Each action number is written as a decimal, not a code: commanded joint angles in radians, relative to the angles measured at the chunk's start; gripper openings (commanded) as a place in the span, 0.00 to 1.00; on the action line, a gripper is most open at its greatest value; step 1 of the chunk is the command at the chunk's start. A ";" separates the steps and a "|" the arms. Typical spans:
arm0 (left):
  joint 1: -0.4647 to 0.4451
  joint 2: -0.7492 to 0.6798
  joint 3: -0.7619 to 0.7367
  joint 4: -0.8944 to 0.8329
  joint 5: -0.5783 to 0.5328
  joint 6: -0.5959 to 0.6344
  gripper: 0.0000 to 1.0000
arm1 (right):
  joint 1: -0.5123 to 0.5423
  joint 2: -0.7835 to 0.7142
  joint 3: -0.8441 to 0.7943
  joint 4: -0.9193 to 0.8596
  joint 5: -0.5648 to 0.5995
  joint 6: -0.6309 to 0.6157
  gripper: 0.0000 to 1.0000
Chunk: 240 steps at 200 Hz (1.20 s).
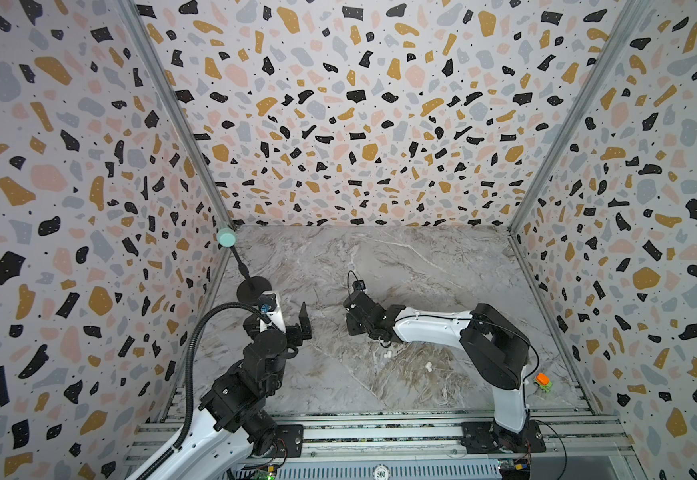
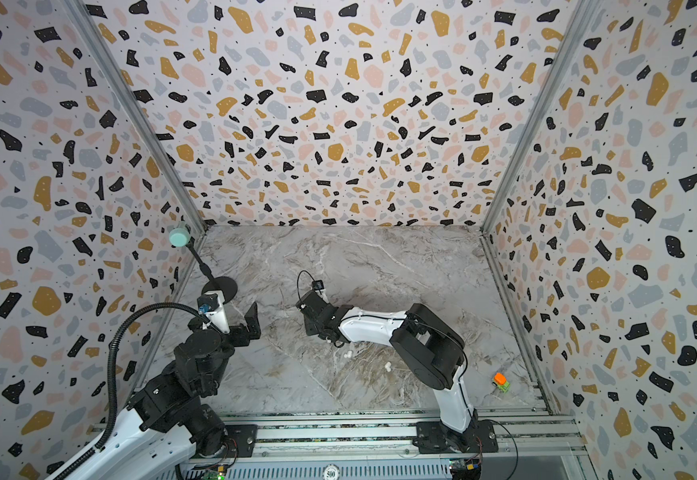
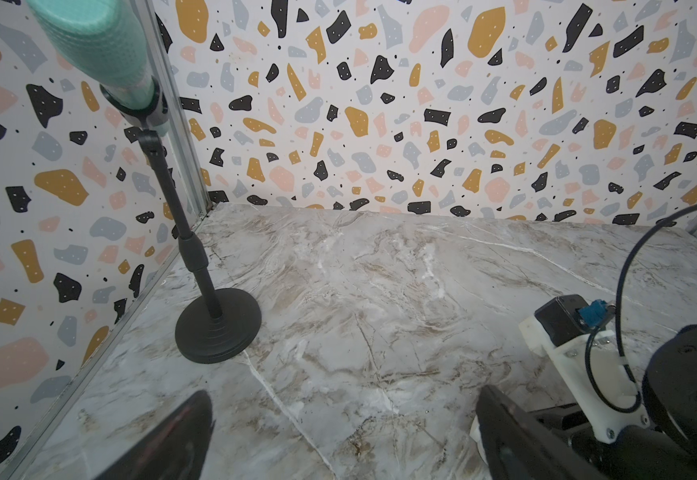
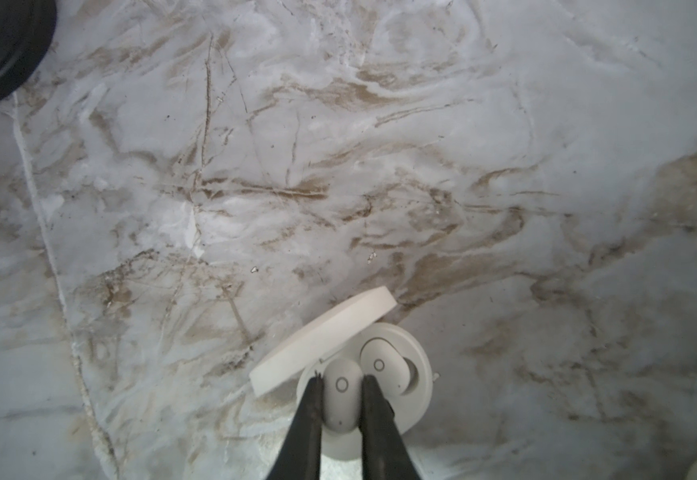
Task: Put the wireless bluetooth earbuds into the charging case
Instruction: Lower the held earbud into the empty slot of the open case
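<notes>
Right wrist view: my right gripper is clenched on a tiny white bean-shaped plastic earbud, with one black finger pressed to each of its long sides. The bud sits right between my fingertips, directly over the round white plastic charging case. I cannot tell whether it is already touching its seat. Just beside it, a second white earbud lies seated in the case. The flat white lid stands tilted open just beyond my fingertips. The case rests on the grey-brown marble-patterned tabletop.

In both top views my right wrist hides the case. One loose white bud lies on the marble near my right forearm, and another loose white bud lies a little apart from it.

My left gripper is spread wide and holds nothing. It is raised above the table near the black round-based stand, which has a mint-green textured head, and it is well apart from the case.
</notes>
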<state>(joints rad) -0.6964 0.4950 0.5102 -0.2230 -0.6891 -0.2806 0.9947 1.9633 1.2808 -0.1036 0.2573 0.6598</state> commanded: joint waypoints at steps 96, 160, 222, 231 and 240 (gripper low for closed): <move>0.005 -0.003 0.005 0.040 0.002 0.006 1.00 | 0.006 0.018 0.012 0.014 -0.013 0.012 0.10; 0.005 -0.006 0.003 0.039 0.003 0.006 1.00 | 0.016 0.027 0.008 0.018 -0.013 0.021 0.10; 0.005 -0.007 0.004 0.040 0.003 0.006 1.00 | 0.018 0.027 -0.011 0.025 -0.007 0.031 0.10; 0.005 -0.008 0.004 0.039 0.003 0.006 1.00 | 0.019 0.025 -0.014 0.026 -0.006 0.033 0.10; 0.005 -0.006 0.004 0.040 0.003 0.006 1.00 | 0.020 0.025 -0.014 0.025 -0.001 0.035 0.10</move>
<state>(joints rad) -0.6964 0.4942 0.5102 -0.2234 -0.6891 -0.2802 1.0080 1.9915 1.2766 -0.0746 0.2398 0.6773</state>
